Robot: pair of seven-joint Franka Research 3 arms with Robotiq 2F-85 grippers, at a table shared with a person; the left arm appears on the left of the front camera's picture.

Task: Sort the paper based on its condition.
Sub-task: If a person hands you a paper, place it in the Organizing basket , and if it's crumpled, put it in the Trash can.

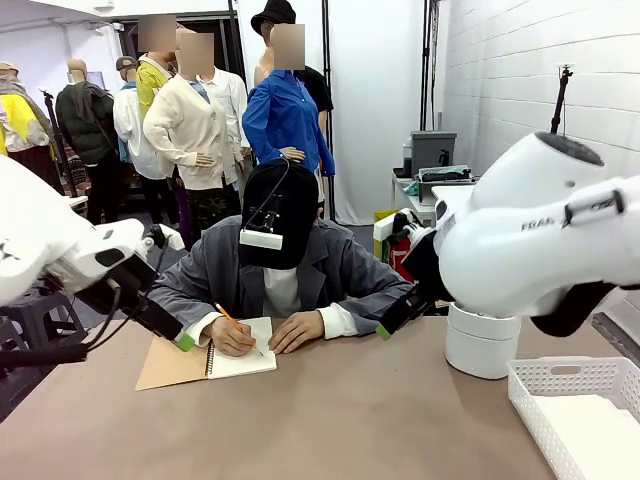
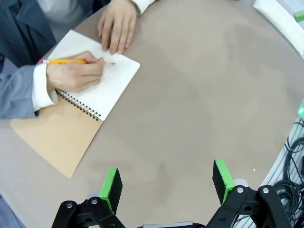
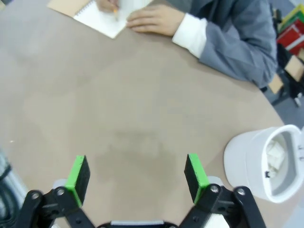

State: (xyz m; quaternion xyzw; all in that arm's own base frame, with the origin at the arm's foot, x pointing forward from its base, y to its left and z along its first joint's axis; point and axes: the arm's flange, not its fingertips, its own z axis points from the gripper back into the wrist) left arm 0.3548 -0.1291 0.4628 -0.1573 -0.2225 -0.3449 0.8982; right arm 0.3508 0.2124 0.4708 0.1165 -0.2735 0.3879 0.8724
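The left tool (image 2: pixel 167 183) hangs over the bare grey-brown tabletop (image 2: pixel 204 95), its green-padded jaws spread wide with nothing between them. The right tool (image 3: pixel 137 173) stands the same way, wide apart and empty.

Just beside the right tool, off its right-hand finger in the right wrist view, stands a white round plastic bin (image 3: pixel 247 166) with crumpled white paper (image 3: pixel 274 154) inside. In the front view a white perforated plastic basket (image 1: pixel 570 378) sits near that bin. What looks like flat white paper (image 1: pixel 600 420) lies in it, though I cannot be sure.

Farther ahead of both tools, a spiral-bound notebook with a brown cover (image 2: pixel 57 137) lies open. Its white page (image 2: pixel 111 85) is bound in, not loose. It is pinned under the person's writing hand (image 2: pixel 73 73), which holds a yellow pencil (image 2: pixel 66 61), and under their other hand (image 2: pixel 116 23).

From the left tool the page lies near, ahead and to the left, with its long axis running diagonally away. From the right tool it lies well apart, ahead and to the left across open tabletop. I judge the left arm the nearer one to take a freed sheet. The right arm is nearer the bin and the basket.
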